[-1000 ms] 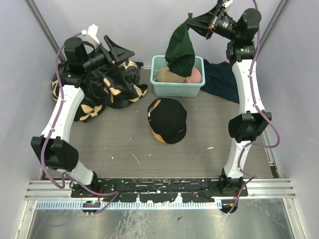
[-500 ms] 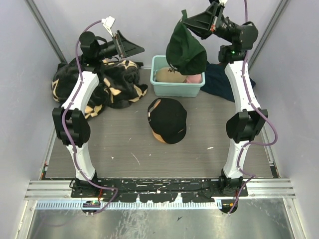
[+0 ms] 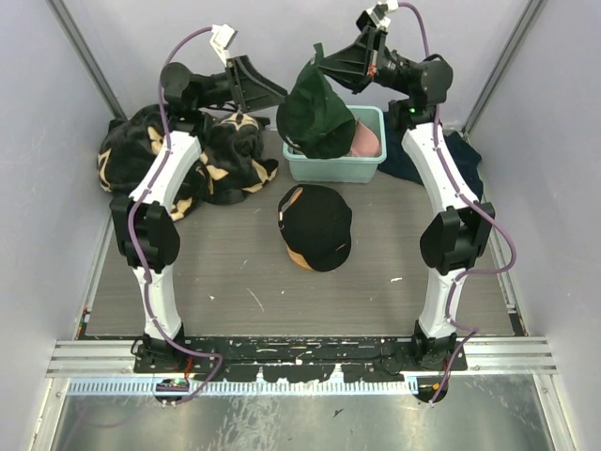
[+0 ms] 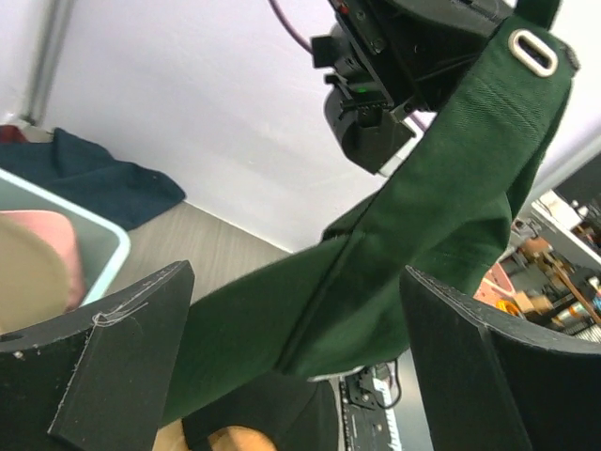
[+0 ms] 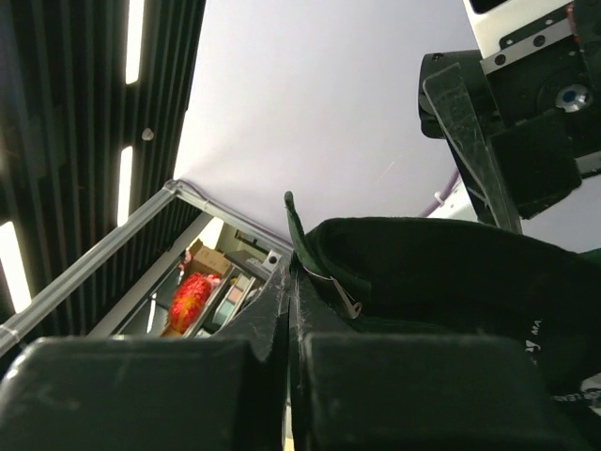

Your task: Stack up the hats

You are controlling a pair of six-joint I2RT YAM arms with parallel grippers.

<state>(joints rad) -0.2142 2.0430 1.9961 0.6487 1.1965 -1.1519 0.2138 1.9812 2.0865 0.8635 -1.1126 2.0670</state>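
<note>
R gripper (image 3: 329,64) is clamped tight on the green cap (image 3: 315,113), gripping it by the rear strap (image 4: 507,85). The cap hangs straight down below it, over the bin (image 3: 324,171). That's why it looks so long & floppy: soft twill, no stiffener, all the weight off one strap. There's a metal eyelet (image 4: 531,52) near the pinch.

L gripper (image 4: 296,282) is spread wide w/ nothing in it. The green fabric runs across the gap between its fingers, and I can't tell if it touches either one. Looks to me like you're lining up a 2nd grip so the cap stops dangling & can be set down square.

Black cap (image 3: 316,224) sits well below both grippers, out on the tabletop (image 3: 216,263). It's a domed crown w/ tan showing at the brim edge, and I'd judge it the base for the stack.

Pink cap (image 3: 366,141) is in the bin below R gripper, rounded & soft. Tan cap (image 4: 23,291) is just beside it, showing as a broad patch past L gripper's finger. The bin is smooth teal plastic w/ rigid walls.

Watch the swing: limp cloth on a single pinch won't land brim-aligned on its own.
</note>
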